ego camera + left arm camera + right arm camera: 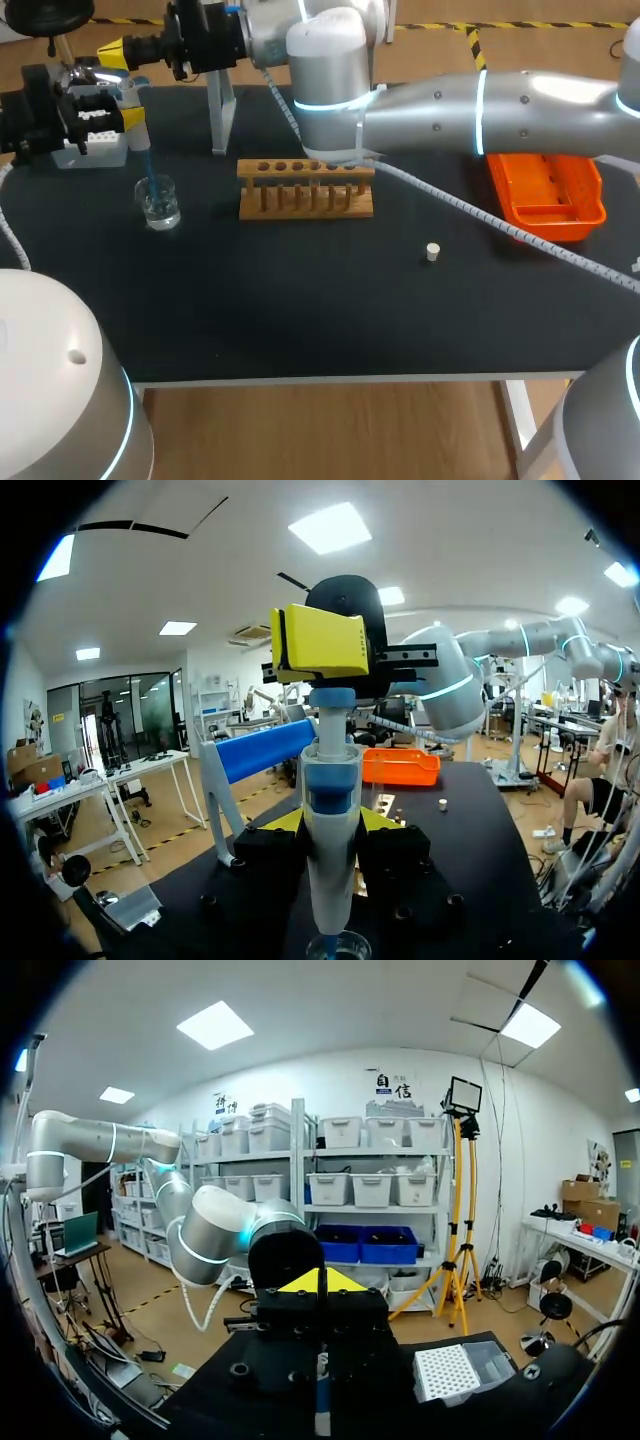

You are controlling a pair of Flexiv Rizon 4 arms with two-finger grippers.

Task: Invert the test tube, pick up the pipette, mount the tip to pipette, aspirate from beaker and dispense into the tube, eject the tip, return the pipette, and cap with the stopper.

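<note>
Our left gripper is clamped on the pipette at the far left, its blue tip dipped in the beaker; our right gripper, closed on nothing, rests on the pipette's top. We judge the tip mounted and aspiration underway. Dispensing, ejecting, returning and capping remain; the stopper lies loose, near and right of the wooden rack

Upright pipette, lower end apparently inside beaker.
</note>
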